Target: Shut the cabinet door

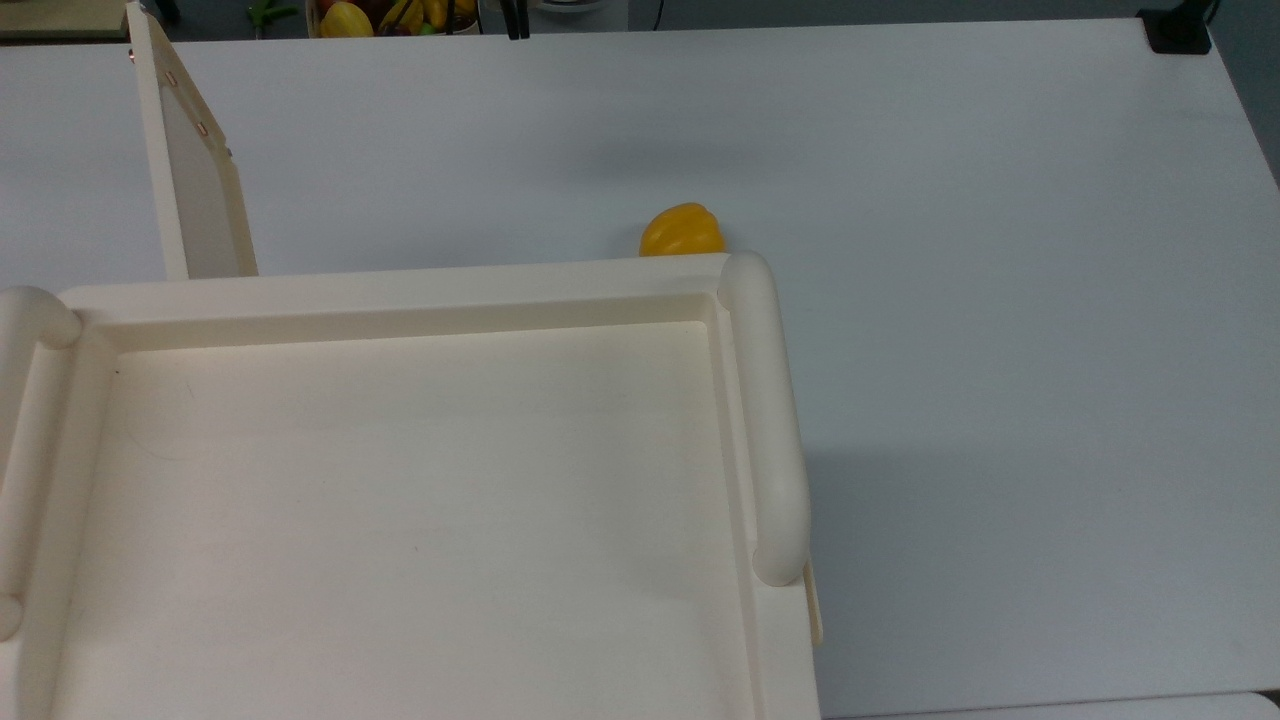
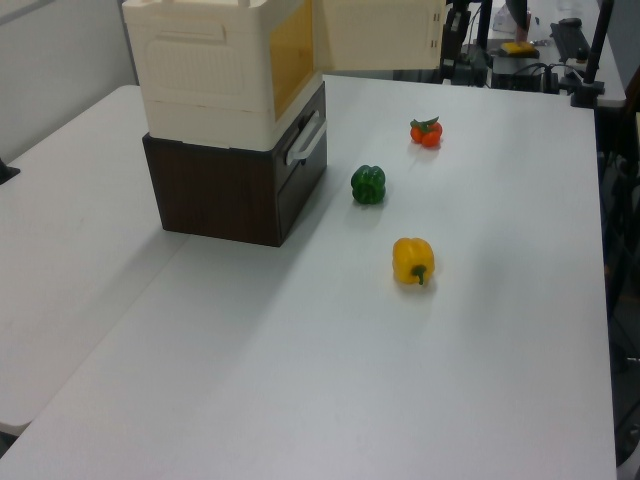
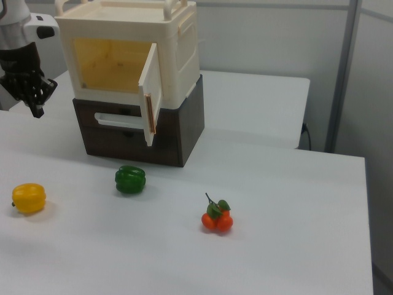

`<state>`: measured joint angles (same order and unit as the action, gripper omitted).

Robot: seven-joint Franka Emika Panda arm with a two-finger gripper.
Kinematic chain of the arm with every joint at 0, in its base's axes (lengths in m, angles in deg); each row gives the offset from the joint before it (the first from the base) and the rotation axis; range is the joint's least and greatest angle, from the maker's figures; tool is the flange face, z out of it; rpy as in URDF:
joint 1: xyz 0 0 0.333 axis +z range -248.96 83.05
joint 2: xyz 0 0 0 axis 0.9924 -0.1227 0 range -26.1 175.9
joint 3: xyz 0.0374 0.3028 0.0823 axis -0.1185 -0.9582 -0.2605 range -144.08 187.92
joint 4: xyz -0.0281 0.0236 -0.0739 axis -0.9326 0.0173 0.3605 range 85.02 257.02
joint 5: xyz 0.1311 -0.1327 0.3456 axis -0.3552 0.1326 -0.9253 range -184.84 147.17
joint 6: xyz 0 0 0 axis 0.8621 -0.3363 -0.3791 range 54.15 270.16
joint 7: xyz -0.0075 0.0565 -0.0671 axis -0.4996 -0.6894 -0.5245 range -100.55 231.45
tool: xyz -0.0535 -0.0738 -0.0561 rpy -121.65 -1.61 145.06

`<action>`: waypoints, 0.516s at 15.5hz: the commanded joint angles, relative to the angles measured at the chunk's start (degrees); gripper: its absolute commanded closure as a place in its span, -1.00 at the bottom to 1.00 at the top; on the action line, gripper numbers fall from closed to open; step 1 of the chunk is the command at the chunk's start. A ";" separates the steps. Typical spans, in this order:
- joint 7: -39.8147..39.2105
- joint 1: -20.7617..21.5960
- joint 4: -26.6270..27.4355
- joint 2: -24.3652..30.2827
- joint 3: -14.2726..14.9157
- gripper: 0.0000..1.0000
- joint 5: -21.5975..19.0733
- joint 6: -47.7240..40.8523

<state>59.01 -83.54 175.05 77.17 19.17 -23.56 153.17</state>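
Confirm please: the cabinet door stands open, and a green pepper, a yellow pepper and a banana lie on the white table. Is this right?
Not quite. The third item is a small bunch of orange tomatoes, not a banana, as the right view shows. The cabinet door stands open, and the green pepper and yellow pepper lie on the white table.
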 commanded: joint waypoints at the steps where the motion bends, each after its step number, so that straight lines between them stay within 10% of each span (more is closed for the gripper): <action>1: -1.64 -0.12 0.90 0.98 0.73 1.00 -1.16 0.69; 8: -11.62 -4.51 0.73 3.09 7.04 1.00 -1.07 -8.52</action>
<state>56.59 -86.00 174.99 78.03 21.90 -23.56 149.58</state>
